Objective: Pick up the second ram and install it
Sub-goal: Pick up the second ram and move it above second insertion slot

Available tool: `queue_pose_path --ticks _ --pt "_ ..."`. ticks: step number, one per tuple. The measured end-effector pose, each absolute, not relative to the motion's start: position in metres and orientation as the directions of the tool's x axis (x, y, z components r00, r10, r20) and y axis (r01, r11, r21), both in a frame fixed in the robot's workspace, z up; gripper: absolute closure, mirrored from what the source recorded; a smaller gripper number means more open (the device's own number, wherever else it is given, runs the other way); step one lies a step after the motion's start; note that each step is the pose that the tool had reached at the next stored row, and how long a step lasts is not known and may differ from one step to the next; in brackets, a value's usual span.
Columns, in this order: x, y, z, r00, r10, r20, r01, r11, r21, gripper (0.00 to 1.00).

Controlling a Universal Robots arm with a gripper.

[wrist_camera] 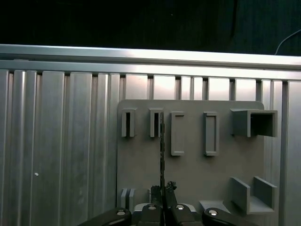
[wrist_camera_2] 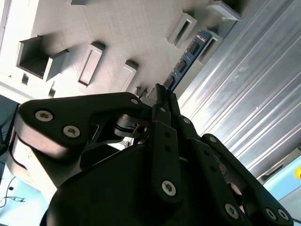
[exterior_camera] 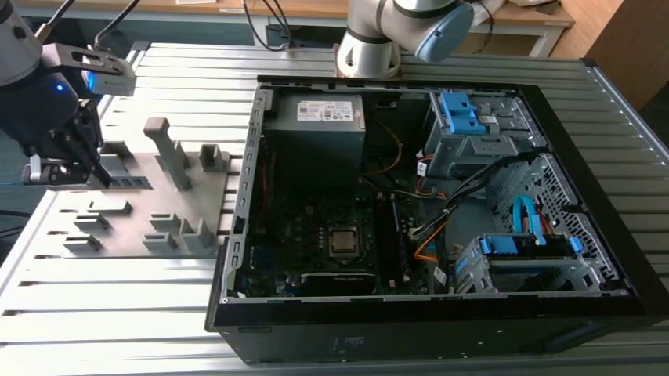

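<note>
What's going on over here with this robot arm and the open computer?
The arm's tool sits over the grey holder block on the slatted table, to the exterior view's left of the open computer case. It appears closed on one end of the second ram, which is held above the block. The stick is not yet in the case.

Computer case (exterior_camera: 418, 337), holder block (exterior_camera: 146, 200), slatted table (exterior_camera: 105, 313)

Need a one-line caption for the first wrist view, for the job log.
Gripper, jaws closed on the edge-on ram, at the grey holder on the slatted table.
</note>
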State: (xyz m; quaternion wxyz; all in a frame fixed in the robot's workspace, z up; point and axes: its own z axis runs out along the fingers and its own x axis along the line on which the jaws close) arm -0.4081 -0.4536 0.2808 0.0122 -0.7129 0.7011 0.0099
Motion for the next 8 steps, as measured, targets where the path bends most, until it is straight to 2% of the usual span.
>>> queue_pose_path --ticks 8 --pt "-0.4081 -0.4536 0.2892 0.017 -0.999 -0.031 -1.0 -0.017 -0.004 0.86"
